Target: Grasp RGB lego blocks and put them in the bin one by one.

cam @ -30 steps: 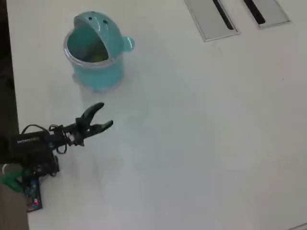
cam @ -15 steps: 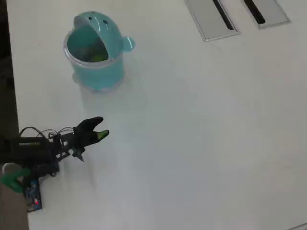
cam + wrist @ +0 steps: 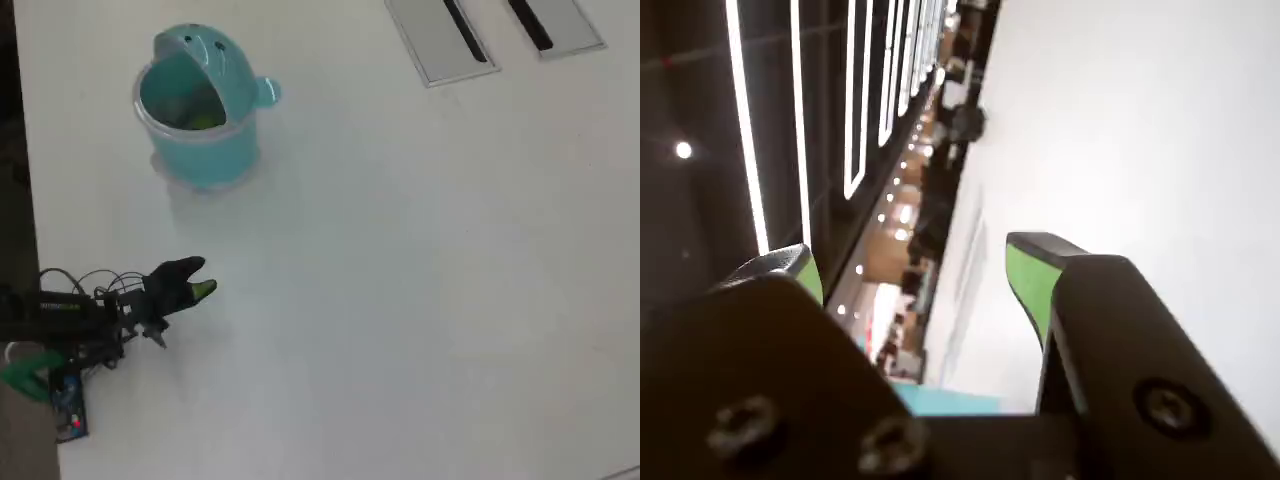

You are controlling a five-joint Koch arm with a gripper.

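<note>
The teal bin [image 3: 205,160] stands upright at the upper left of the white table in the overhead view, its hood at the far side. Inside it, a yellow-green lego block [image 3: 205,122] shows low against the wall. My gripper [image 3: 196,287] hangs well below the bin, near the table's left edge, pointing right. In the wrist view the gripper [image 3: 915,272] is open: its two green pads [image 3: 1025,285] stand well apart, with only the white table and the room beyond showing between them. A teal strip [image 3: 950,400] crosses low between the jaws; I cannot tell what it is.
Two flat grey plates with black slots [image 3: 440,40] lie at the top right. The arm's base, with a green clamp [image 3: 25,372] and a circuit board, sits at the left edge, where the table [image 3: 420,300] ends against a dark floor.
My gripper has drawn back down and to the left, away from the bin. Its jaws, seen spread wide from above earlier, now lie one over the other for that camera.
</note>
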